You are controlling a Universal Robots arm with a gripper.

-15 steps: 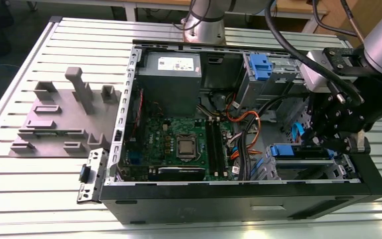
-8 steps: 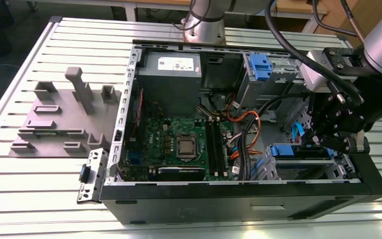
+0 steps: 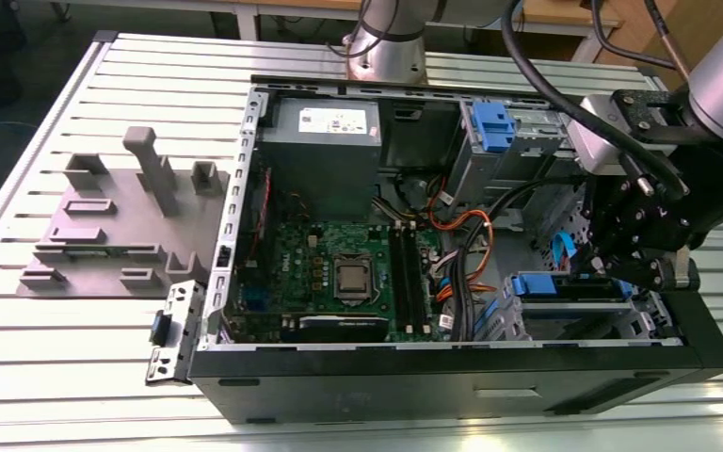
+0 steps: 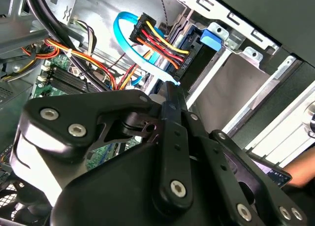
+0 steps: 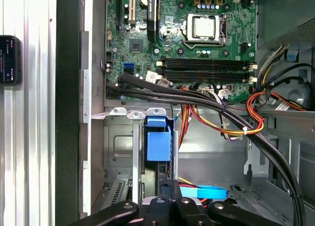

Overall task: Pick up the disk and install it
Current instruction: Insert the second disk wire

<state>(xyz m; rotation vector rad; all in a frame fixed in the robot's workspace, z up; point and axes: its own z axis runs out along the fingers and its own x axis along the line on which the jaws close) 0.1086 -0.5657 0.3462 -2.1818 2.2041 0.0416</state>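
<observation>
The disk (image 3: 540, 285) sits on edge in the lower drive bay at the front corner of the open computer case, on the exterior view's right. Its blue end tab (image 5: 158, 143) points out of the bay's metal frame, and the same blue tab (image 4: 211, 39) shows in the second wrist view. My gripper (image 3: 619, 271) hangs inside the case just beside that bay. Its black fingers (image 4: 171, 95) lie pressed together with nothing between them. The gripper (image 5: 170, 187) stands in line with the disk's inner end, close to a light-blue cable (image 5: 206, 191).
A grey power-supply box (image 3: 324, 141) and another blue caddy (image 3: 493, 127) sit at the case's far side. The motherboard (image 3: 336, 273) lies on the case floor. Red, yellow and black cables (image 5: 236, 122) cross beside the bay. A grey fixture (image 3: 123, 217) stands on the slatted table.
</observation>
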